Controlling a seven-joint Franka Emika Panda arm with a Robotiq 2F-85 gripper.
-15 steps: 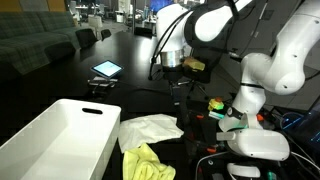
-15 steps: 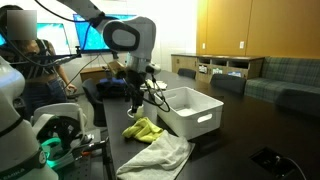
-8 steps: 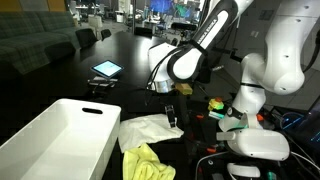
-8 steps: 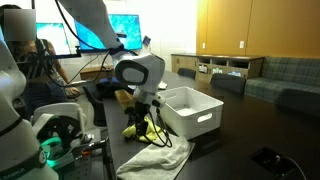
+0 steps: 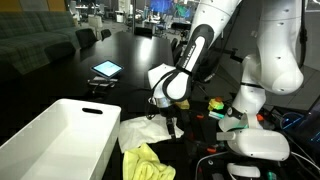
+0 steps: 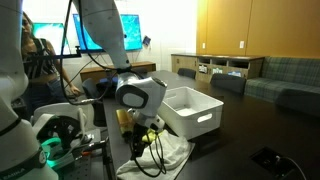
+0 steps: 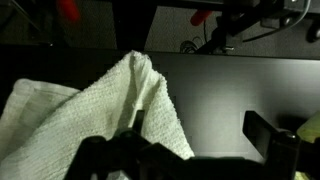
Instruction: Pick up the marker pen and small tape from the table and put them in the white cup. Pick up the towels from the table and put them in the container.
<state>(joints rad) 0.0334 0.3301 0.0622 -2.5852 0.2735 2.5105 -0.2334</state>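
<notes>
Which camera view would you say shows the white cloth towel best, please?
The wrist view: the white cloth towel looms large, weave visible. Both exterior views show it small, the robot arm partly covering it.

- We see the white towel [image 7: 90,100] lying crumpled on the dark table [image 7: 235,90], one raised fold just ahead of the fingers [image 7: 268,135].
- The gripper [image 7: 190,150] holds its jaws wide apart; both are dark and blurred.
- Just outside one finger, an edge of the yellow-green cloth [image 7: 309,126] shows.

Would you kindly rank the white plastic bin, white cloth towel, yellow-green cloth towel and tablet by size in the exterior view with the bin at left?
White plastic bin
white towel and yellow-green towel, alike
tablet, though farther away
</notes>
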